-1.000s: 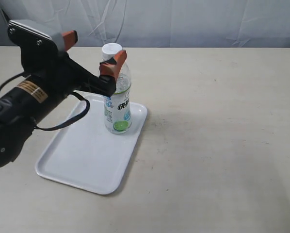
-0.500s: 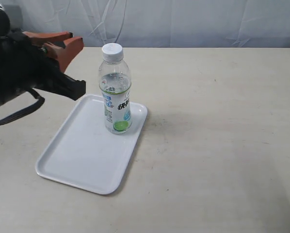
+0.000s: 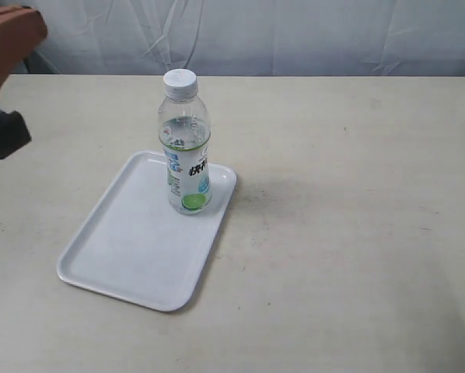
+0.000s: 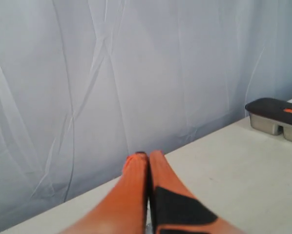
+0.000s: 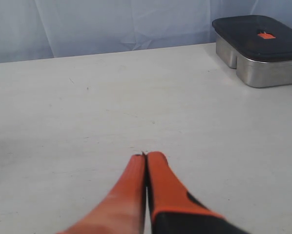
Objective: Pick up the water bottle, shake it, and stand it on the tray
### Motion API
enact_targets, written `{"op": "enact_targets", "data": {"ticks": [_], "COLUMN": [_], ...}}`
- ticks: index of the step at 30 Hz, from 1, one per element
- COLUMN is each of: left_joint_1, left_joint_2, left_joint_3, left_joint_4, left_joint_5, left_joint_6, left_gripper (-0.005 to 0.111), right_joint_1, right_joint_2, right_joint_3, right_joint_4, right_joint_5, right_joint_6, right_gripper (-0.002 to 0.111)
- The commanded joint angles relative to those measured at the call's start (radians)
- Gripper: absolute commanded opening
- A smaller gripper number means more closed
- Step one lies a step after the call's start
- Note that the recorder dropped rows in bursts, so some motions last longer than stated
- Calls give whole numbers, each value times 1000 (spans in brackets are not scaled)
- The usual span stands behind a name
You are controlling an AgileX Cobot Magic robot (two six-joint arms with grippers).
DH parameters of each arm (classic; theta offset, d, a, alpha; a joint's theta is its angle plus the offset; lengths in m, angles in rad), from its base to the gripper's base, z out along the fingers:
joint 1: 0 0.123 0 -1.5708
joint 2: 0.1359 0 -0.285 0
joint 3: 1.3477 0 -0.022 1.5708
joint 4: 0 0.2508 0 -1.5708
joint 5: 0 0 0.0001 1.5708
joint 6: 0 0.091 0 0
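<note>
Near the tray point(image 3: 131, 249) rim, the water bottle point(image 3: 187, 148) could tip if bumped; left claw point(image 4: 147, 156) and right claw point(image 5: 146, 157) are closed, empty.

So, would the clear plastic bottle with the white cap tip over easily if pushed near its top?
Probably yes: the clear plastic bottle is tall and narrow, and it stands upright on the flat white tray. Its smooth wall may slip in a grasp. The water inside likely adds some weight.

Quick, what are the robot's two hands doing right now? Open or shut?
Left gripper: shut, holding nothing.
Right gripper: shut, holding nothing.
</note>
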Motion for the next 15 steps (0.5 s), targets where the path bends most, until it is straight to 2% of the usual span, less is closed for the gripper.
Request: {"op": "enact_targets", "data": {"ticks": [1, 7, 11, 13, 15], "left_joint_1": [-2, -2, 6, 59, 140], "left_joint_2": [-82, -166, -257, -328, -407], "left_joint_3": [-2, -2, 21, 58, 85], "left_joint_4": [-5, 6, 93, 131, 138], "left_joint_5": [29, 144, 173, 190, 281], "left_joint_6": [-1, -1, -10, -88, -155], "left_gripper": [0, 0, 0, 0, 0], "right_joint_1": [-6, -6, -6, -6, -6], "right_joint_2": [-6, -6, -6, -6, -6], "right_joint_3": [1, 1, 1, 1, 1], "right_joint_4": [-6, -6, -6, -6, -6], "right_joint_5": [-15, -15, -15, -15, -15], "right_joint_6": [0, 0, 0, 0, 0], "right_gripper": [3, 3, 3, 3, 3]}}
